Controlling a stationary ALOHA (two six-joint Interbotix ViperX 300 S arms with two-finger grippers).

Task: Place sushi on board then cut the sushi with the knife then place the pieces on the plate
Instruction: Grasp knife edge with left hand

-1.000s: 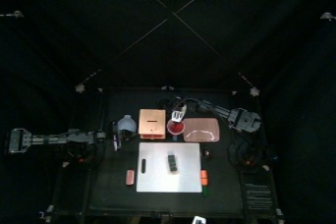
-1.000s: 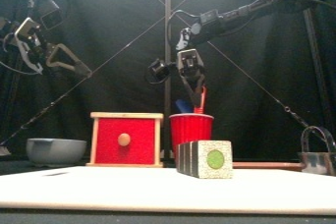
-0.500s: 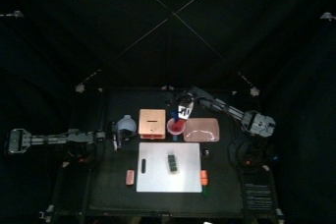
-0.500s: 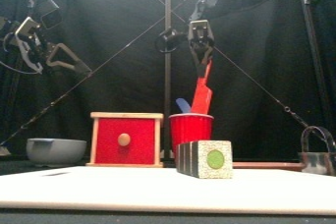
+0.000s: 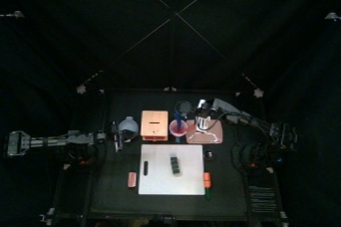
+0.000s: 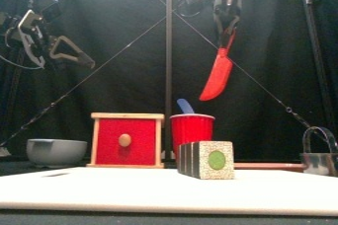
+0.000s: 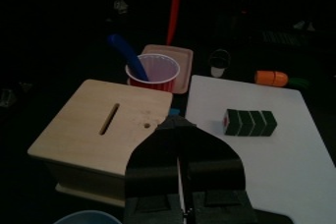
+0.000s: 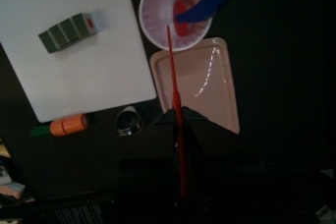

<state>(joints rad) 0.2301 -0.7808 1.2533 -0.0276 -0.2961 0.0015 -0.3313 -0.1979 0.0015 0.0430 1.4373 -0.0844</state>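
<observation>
Okay, left to right. Left arm is resting out at the left edge of the black surface (image 5: pixel 102 193), left claw (image 7: pixel 180 154) pinched closed on nothing and pointing toward the pale wooden box with the red drawer front (image 6: pixel 126 140). The blue-grey bowl (image 6: pixel 57 151) is sitting left of that box.

Next along, the red plastic cup (image 6: pixel 193 128) is holding only the blue toy knife (image 6: pixel 185 106) now. That's the change. A second ago the right claw (image 6: pixel 228 24) was down at the cup. Half a second ago the red toy knife (image 6: pixel 218 73) was still dipping its tip into it. Now the knife is hanging fully clear, high above and a little right of the cup, blade down and slightly tilted. The right claw is clamping the handle, jaws closed tight on it.

The dark green toy sushi roll (image 6: pixel 208 159) is lying on the white cutting board (image 6: pixel 119 187), in one piece as far as I can tell, in front of the cup. So step one is looking done and the tool pickup is done too. I'm reading the cut as the next step: the knife needs carrying forward and down onto the roll.

The flat pink tray (image 5: pixel 206 136) is waiting empty just behind the board's right part. The round metal cutter with the wire handle (image 6: pixel 318 158) is standing far right. Two small orange toys (image 5: pixel 131 178) are lying at the board's side edges, well apart from the roll.
</observation>
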